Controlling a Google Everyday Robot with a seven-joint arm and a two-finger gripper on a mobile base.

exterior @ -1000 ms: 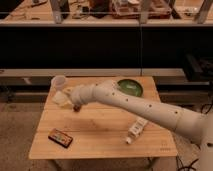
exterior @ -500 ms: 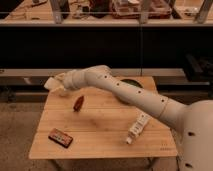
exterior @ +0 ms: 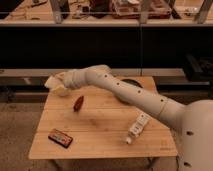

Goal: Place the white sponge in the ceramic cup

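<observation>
My gripper (exterior: 54, 83) is at the table's far left corner, at the end of the white arm that reaches in from the lower right. It holds a pale off-white block, the white sponge (exterior: 49, 82), at its tip. The ceramic cup (exterior: 61, 91) is a small white cup directly under the gripper. It is mostly covered by the gripper, and only its lower side shows. I cannot tell whether the sponge touches the cup's rim or is above it.
A reddish-brown oblong object (exterior: 78, 103) lies on the wooden table (exterior: 100, 142) near the cup. A dark snack packet (exterior: 60, 137) lies front left and a white labelled bottle (exterior: 137, 127) front right. A dark bowl (exterior: 131, 83) sits at the back, behind the arm.
The gripper moved up and left from the table's middle left to the cup one second ago. Over the last half second it has moved a little.
</observation>
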